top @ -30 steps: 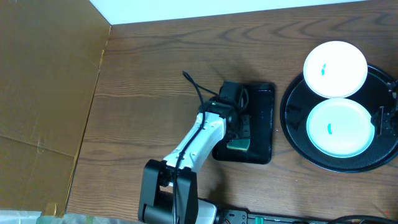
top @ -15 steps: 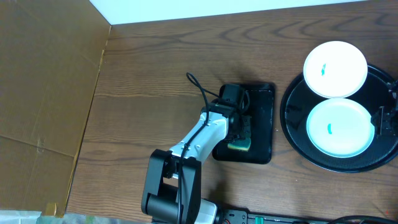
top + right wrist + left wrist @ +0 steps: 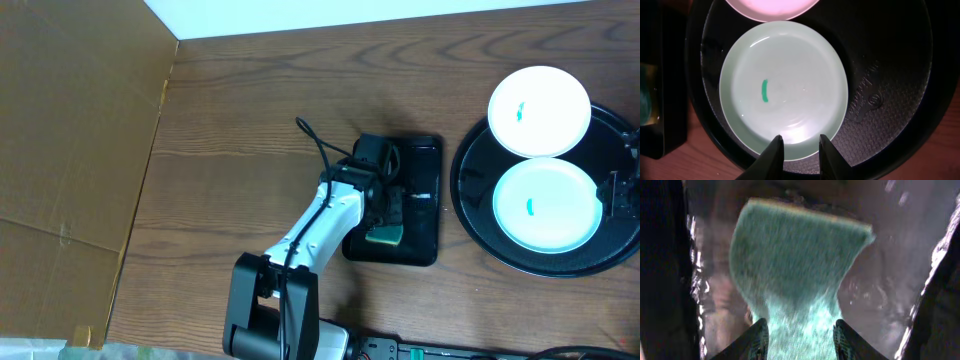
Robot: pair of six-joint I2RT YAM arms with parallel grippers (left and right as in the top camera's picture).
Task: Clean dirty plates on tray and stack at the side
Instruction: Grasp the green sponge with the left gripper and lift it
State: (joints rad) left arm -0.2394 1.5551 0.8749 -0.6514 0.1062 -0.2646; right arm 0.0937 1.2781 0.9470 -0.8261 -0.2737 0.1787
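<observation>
Sponge (image 3: 795, 265) pinched in left hand (image 3: 801, 335), right hand (image 3: 801, 147) parted, empty, above smeared plate (image 3: 785, 85).

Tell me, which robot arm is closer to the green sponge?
Left. The left fingers pinch the sponge in the small tray. The right fingers hang above a plate on the round tray, off to the side.

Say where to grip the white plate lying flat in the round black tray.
Best take the glossy white plate by its thin rim at the edge nearest the right end effector, coming from that side: it lies flat, and the far edge is crowded by the second white plate.
</observation>
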